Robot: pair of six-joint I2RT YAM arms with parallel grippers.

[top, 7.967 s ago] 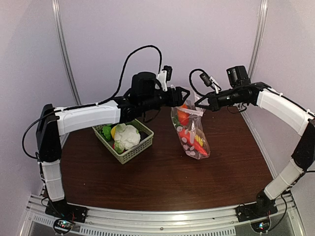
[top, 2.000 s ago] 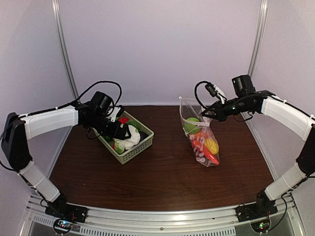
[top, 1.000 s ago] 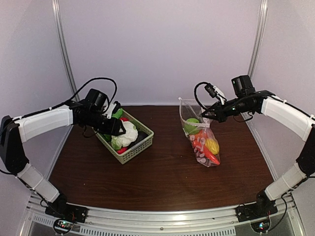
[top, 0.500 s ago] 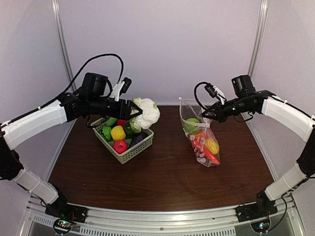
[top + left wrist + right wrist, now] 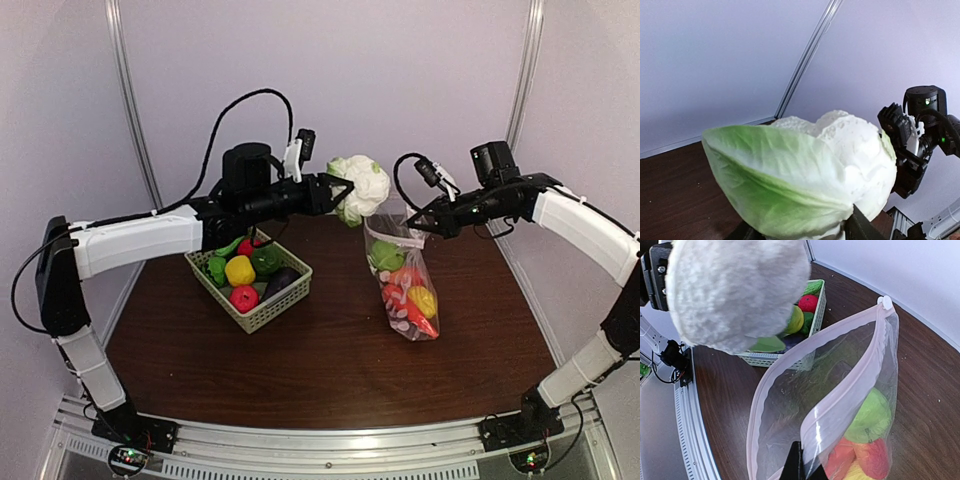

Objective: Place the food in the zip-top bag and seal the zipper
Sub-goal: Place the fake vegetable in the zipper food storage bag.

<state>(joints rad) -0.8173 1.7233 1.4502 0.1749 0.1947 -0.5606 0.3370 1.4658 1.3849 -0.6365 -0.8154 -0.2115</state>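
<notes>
My left gripper [image 5: 340,193] is shut on the white cauliflower [image 5: 361,187] with green leaves and holds it in the air just left of the bag's mouth; it fills the left wrist view [image 5: 805,185] and shows in the right wrist view [image 5: 735,290]. My right gripper [image 5: 418,226] is shut on the pale pink zipper strip [image 5: 840,400] and holds the clear zip-top bag [image 5: 402,290] upright with its mouth open. Inside the bag lie a green round piece [image 5: 869,416], red-orange pieces [image 5: 860,460] and a yellow piece [image 5: 422,300].
The pale green lattice basket [image 5: 272,310] stands left of the bag on the brown table. It holds a yellow pepper [image 5: 240,270], a red round piece [image 5: 243,298], green pieces [image 5: 265,260] and a dark piece [image 5: 283,280]. White walls close off the back and sides.
My left gripper took the cauliflower from the basket, lifted it and carried it right, up beside the bag's mouth. My right gripper held the bag's rim roughly in place.
</notes>
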